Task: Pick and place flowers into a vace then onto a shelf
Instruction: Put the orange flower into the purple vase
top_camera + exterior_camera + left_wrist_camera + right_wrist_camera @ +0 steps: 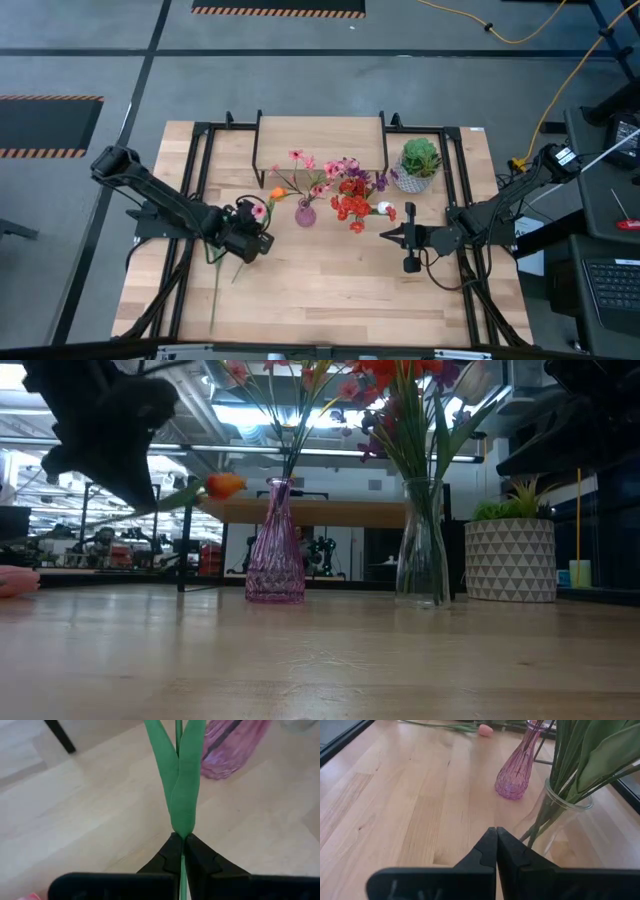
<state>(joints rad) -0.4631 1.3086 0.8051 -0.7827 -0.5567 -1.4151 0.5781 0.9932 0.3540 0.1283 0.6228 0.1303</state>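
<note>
- The left gripper [181, 851] is pinched tight on the green stem of an orange tulip [278, 192], gripping just below where the 2 long leaves join. Holding near the leaf base probably keeps the stem from swinging and leaves the lower end free to go into a vase.
- In the low view the tulip [224, 485] is lifted off the table and lies almost level, its bloom pointing toward the neck of the pink vase [275, 545] just to the right. The stem would need tipping upright before it can drop in.
- The pink vase [305, 212] stands mid-table and already holds a few thin stems with small pink blossoms [300, 158].
- Just right of it, a clear glass vase [423, 545] carries the red cluster [349, 208], purple sprig and other blooms; together they hide most of what lies behind.
- The shelf [320, 135] sits at the far edge of the table behind both vases, its top board bare, so neither vase has been placed on it yet.
- 1 pink tulip [485, 729] lies flat on the table on the left side, near the left arm, waiting to be picked.
- The right gripper [496, 845] is closed and empty, parked low on the right side near the glass vase, clear of the left arm's path.
- The spiky plant in a white pot [418, 165] stands at the far right.
</note>
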